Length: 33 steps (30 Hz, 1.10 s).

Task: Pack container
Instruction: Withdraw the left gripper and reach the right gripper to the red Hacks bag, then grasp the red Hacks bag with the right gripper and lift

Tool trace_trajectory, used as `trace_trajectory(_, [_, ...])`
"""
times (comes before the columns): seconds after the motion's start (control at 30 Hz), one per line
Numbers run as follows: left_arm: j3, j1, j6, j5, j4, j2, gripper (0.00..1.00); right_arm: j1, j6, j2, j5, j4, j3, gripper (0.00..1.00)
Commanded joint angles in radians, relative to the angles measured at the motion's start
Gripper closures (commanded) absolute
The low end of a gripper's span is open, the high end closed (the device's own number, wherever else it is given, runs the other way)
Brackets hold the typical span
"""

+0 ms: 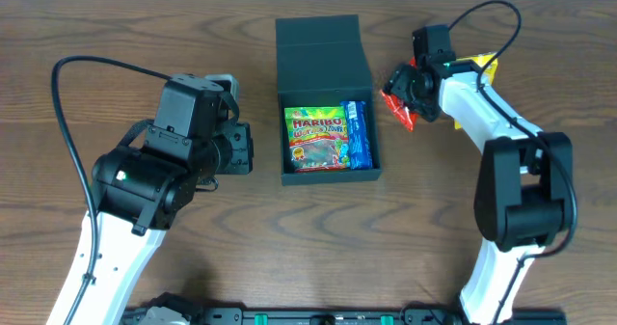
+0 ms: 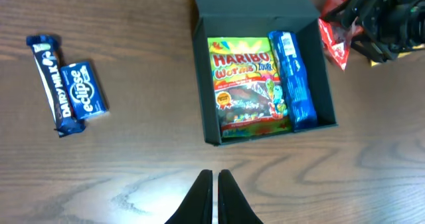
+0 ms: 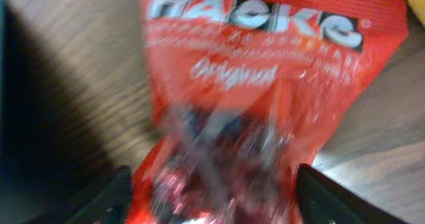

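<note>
The dark teal container (image 1: 323, 40) stands open at the table's middle, its flap lid folded back; it also shows in the left wrist view (image 2: 199, 84). Inside lie a Haribo worms bag (image 1: 315, 137) (image 2: 247, 84) and a blue packet (image 1: 358, 132) (image 2: 292, 78) along the right wall. My right gripper (image 1: 403, 86) (image 3: 212, 197) is open, its fingers astride a red Hacks packet (image 1: 398, 111) (image 3: 265, 84) just right of the container. The right wrist view is blurred. My left gripper (image 1: 246, 149) (image 2: 214, 184) is shut and empty, left of the container.
A Dairy Milk bar (image 2: 50, 78) and a blue Eclipse pack (image 2: 84, 91) lie side by side on the table left of the container, hidden under my left arm in the overhead view. A yellow packet (image 1: 485, 67) lies behind the right gripper.
</note>
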State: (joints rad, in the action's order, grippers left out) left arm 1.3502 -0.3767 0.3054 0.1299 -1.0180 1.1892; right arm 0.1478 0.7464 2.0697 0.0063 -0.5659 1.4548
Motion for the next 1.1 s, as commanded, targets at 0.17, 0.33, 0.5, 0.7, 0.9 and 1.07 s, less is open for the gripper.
trace_trajectory(0.17, [0.006, 0.003, -0.022, -0.013, 0.001, -0.003, 0.94, -0.006, 0.022, 0.040, -0.032, -0.010, 0.004, 0.83])
trace_trajectory(0.33, [0.006, 0.003, -0.022, -0.047, 0.009, -0.003, 0.94, -0.006, -0.025, 0.019, -0.045, -0.048, 0.019, 0.98])
trace_trajectory(0.5, [0.006, 0.003, -0.022, -0.056, 0.022, -0.003, 0.94, -0.006, -0.158, -0.011, -0.040, -0.184, 0.132, 0.99])
trace_trajectory(0.7, [0.006, 0.003, -0.022, -0.056, 0.031, -0.003, 0.94, 0.000, -0.349, -0.063, -0.040, -0.377, 0.364, 0.99])
trace_trajectory(0.9, [0.006, 0.003, -0.021, -0.056, 0.032, -0.003, 0.94, 0.039, -0.562, -0.169, -0.058, -0.414, 0.484, 0.99])
trace_trajectory(1.07, [0.006, 0.003, -0.021, -0.058, 0.037, -0.003, 0.94, 0.107, -0.963, -0.245, -0.172, -0.418, 0.484, 0.98])
